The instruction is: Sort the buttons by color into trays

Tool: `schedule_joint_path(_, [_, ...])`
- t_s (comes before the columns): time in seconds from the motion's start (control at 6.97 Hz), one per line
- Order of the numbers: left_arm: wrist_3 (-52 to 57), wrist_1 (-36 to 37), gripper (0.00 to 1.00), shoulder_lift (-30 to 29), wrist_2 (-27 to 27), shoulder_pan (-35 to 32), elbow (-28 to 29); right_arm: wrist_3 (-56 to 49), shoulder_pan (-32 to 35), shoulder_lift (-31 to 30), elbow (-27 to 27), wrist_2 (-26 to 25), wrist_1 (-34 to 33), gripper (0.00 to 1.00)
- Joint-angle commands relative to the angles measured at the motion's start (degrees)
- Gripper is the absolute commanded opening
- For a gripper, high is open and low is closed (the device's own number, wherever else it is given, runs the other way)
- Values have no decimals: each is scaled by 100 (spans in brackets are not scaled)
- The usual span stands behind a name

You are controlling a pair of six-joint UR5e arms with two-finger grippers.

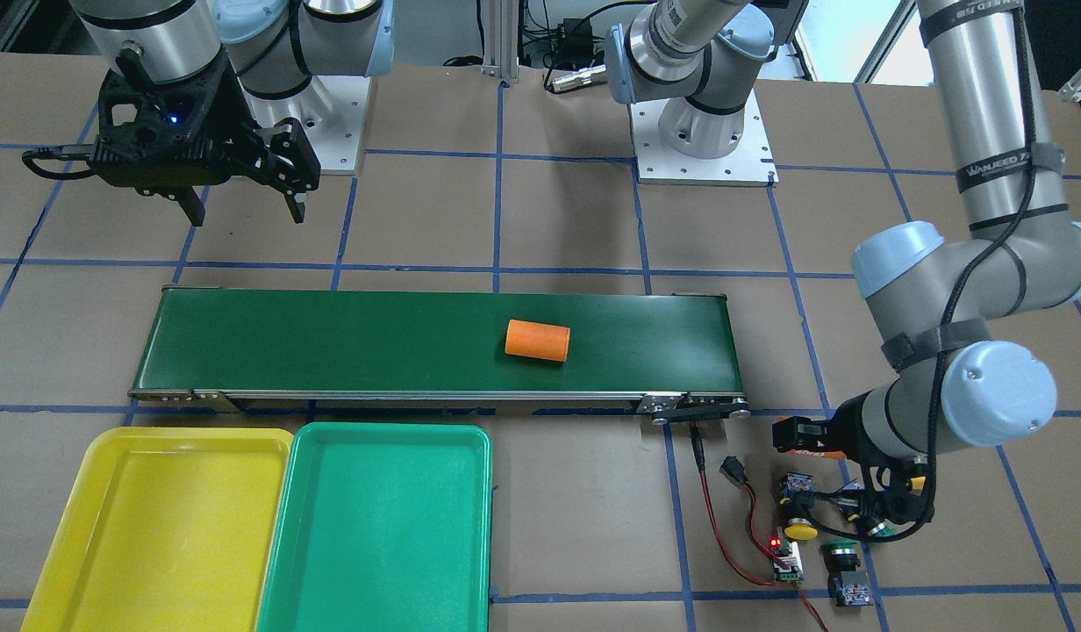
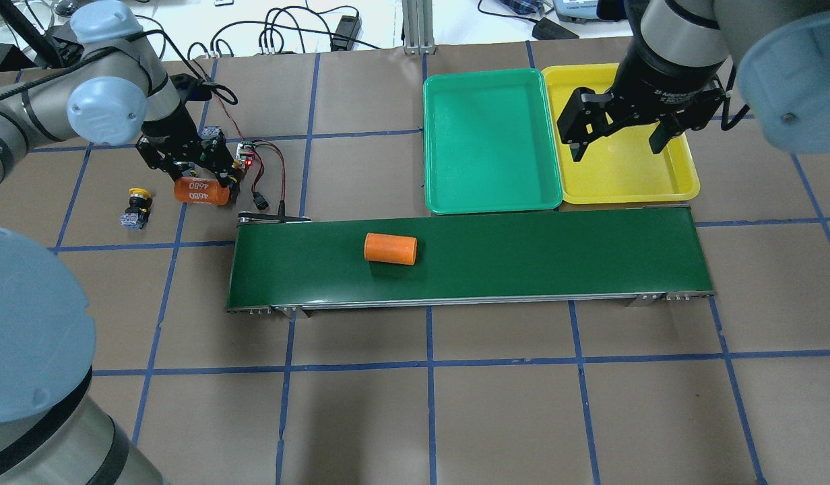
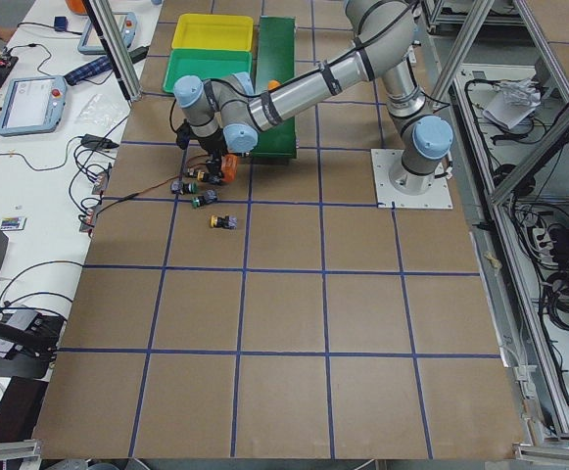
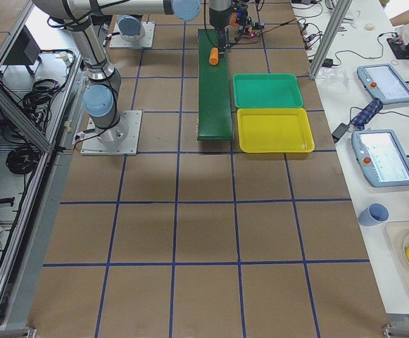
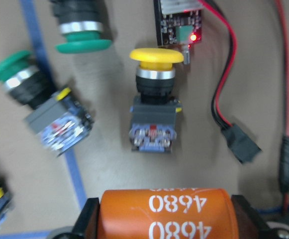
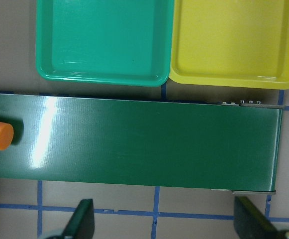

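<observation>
Now, the left end effector (image 2: 201, 185) clamps an orange cylinder (image 5: 164, 214) crosswise, low over the bench (image 2: 455, 404). Just beyond, a yellow button (image 5: 154, 107) lies on its side, cap toward the circuit board (image 5: 180, 20), green buttons (image 5: 82, 32) beside it. The right end effector (image 2: 617, 145) hangs wide open, high by the conveyor belt (image 2: 523, 256), near the trays (image 2: 494, 205).

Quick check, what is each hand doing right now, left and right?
Left hand: closed on an orange cylinder marked 4680.
Right hand: open, holding nothing.
</observation>
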Motion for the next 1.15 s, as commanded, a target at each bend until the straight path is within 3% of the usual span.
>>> schedule_joint_path(0.0, [-173,-591,0,682,-50,-111,-75,0,4,0,0,0,0,100])
schedule_joint_path(0.43, [-673,-461,0,1458,-76,-621,-1390,0,-5,0,0,0,0,100])
schedule_joint_path(1.0, [-1027,-338,0,1336,-85,-928,-1623,0,4,0,0,0,0,100])
